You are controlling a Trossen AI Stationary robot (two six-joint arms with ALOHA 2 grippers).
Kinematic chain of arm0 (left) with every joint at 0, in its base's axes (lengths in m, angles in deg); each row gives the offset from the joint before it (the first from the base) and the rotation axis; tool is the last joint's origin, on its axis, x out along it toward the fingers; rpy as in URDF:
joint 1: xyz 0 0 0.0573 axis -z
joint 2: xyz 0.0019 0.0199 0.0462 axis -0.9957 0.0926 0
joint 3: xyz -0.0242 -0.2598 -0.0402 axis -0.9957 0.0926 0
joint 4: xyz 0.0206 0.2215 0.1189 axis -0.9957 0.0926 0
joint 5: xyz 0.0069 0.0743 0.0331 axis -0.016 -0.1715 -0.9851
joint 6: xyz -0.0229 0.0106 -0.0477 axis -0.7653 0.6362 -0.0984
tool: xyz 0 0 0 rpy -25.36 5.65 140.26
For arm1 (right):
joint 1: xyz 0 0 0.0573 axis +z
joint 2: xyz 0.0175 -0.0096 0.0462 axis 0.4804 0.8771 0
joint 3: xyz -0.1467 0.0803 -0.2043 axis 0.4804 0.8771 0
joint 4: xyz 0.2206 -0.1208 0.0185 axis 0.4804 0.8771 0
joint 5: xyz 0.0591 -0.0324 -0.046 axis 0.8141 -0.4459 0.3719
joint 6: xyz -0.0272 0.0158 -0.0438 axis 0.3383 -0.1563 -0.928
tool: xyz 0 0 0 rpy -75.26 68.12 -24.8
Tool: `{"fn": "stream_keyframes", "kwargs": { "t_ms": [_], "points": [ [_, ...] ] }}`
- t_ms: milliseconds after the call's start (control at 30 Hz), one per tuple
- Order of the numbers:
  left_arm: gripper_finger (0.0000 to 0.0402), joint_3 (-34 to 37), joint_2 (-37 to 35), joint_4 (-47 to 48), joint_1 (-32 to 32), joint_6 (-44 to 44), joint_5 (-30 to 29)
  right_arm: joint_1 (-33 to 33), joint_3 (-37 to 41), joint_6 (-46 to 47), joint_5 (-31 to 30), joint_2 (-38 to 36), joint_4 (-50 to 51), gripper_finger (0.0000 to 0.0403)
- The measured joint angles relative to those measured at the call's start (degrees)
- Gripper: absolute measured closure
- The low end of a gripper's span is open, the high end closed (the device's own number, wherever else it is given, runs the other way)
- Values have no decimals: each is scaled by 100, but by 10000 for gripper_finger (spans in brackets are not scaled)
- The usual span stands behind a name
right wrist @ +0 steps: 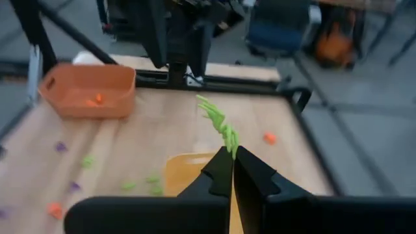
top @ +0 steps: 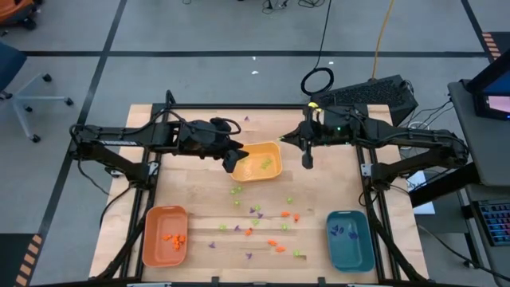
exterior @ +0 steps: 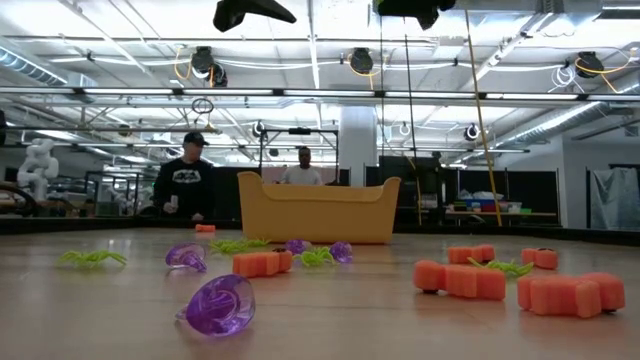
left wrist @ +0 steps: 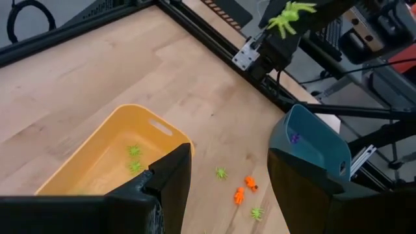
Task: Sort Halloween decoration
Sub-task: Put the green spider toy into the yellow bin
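My right gripper (right wrist: 232,156) is clenched on a green spider (right wrist: 218,123), hanging just right of the yellow tray (top: 275,148), so the drop lies a short way left. My left gripper (left wrist: 227,175) hovers over the tray's left end, jaws parted and empty (loose pieces (top: 274,243) wait nearer).

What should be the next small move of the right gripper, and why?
Probably move across until it is over the yellow tray, then open. The right gripper is shut on a green spider, and it hangs just beside that tray, which already holds green pieces.
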Motion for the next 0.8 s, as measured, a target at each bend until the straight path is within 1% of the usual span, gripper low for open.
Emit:
{"fn": "stream_keyframes", "kwargs": {
  "t_ms": [100, 200, 433, 500, 600, 800],
  "points": [
    [194, 0, 0, 1, 0, 1, 0, 0, 1, -762, 1, 0, -134, 403],
    [194, 0, 0, 3, 0, 1, 0, 0, -1, -1139, 4, 0, -326, 403],
    [194, 0, 0, 5, 0, 20, 0, 0, 1, -1557, 32, -2, -707, 403],
    [194, 0, 0, 5, 0, 42, 0, -2, 1, -1720, 153, -4, -748, 403],
    [194, 0, 2, 10, 0, 44, -2, 0, 1, -2000, 179, -2, -764, 403],
    [194, 0, 2, 12, 0, 46, -2, 0, 1, -2008, 178, -2, -763, 403]
  ]
}}
